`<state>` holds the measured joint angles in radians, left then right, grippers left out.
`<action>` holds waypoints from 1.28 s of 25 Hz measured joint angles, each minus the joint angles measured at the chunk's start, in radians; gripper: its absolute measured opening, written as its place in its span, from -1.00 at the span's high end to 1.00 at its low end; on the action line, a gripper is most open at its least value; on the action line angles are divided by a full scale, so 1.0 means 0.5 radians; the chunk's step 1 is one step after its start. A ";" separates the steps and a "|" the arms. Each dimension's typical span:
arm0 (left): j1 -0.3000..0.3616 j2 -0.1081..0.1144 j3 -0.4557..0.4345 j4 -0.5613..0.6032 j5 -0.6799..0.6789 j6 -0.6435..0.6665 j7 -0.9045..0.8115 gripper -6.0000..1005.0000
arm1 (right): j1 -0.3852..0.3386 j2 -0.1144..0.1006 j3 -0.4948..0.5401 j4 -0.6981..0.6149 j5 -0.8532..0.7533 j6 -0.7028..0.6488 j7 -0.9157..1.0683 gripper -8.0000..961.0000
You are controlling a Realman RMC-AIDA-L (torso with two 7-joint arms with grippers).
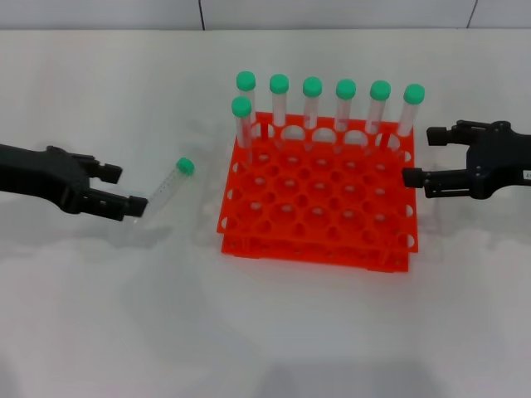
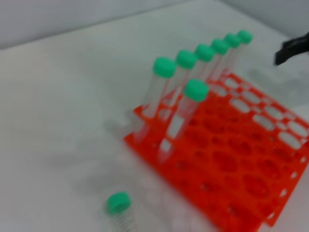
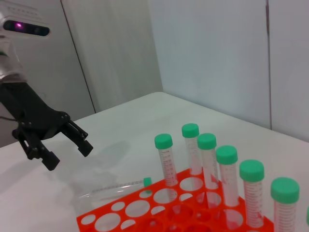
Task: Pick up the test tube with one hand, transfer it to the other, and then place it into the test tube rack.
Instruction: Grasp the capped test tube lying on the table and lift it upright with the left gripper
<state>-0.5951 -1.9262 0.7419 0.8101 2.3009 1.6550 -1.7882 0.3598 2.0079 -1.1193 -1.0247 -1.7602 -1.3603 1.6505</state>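
My left black two-finger claw (image 1: 124, 189) hovered low over the white tabletop (image 1: 265, 332), its fingers spread and holding nothing. Just beyond its fingertips lay the slender clear plastic test tube with a round green cap (image 1: 168, 189), flat on the table, its clear end nearest the claw and its cap pointing away. Farther on the same side stood the bright orange-red plastic rack with its grid of round holes (image 1: 319, 199), seven green-capped tubes (image 1: 312, 101) upright along its far edge. Beyond the rack, my right black claw (image 1: 423, 156) hung with fingers apart, empty.
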 joint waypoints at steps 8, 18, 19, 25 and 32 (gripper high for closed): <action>-0.129 0.016 -0.003 0.024 0.195 -0.107 -0.221 -0.77 | 0.008 0.005 0.000 0.000 0.015 -0.001 0.000 -0.80; -0.208 -0.062 0.012 0.002 0.364 -0.129 -0.369 -0.77 | 0.016 0.009 -0.014 0.006 0.023 0.025 0.002 -0.79; -0.208 -0.064 0.012 -0.001 0.384 -0.130 -0.380 -0.77 | 0.017 0.009 -0.014 0.006 0.028 0.026 0.003 -0.79; -0.214 -0.064 0.013 -0.099 0.457 -0.232 -0.406 -0.77 | 0.026 0.009 -0.017 0.034 0.041 0.027 0.003 -0.79; -0.234 -0.089 0.023 -0.150 0.488 -0.289 -0.395 -0.77 | 0.032 0.012 -0.017 0.044 0.041 0.027 0.003 -0.79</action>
<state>-0.7121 -1.9705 0.7536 0.7351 2.5449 1.5105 -1.9856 0.3759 2.0139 -1.1277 -1.0026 -1.7394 -1.3467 1.6520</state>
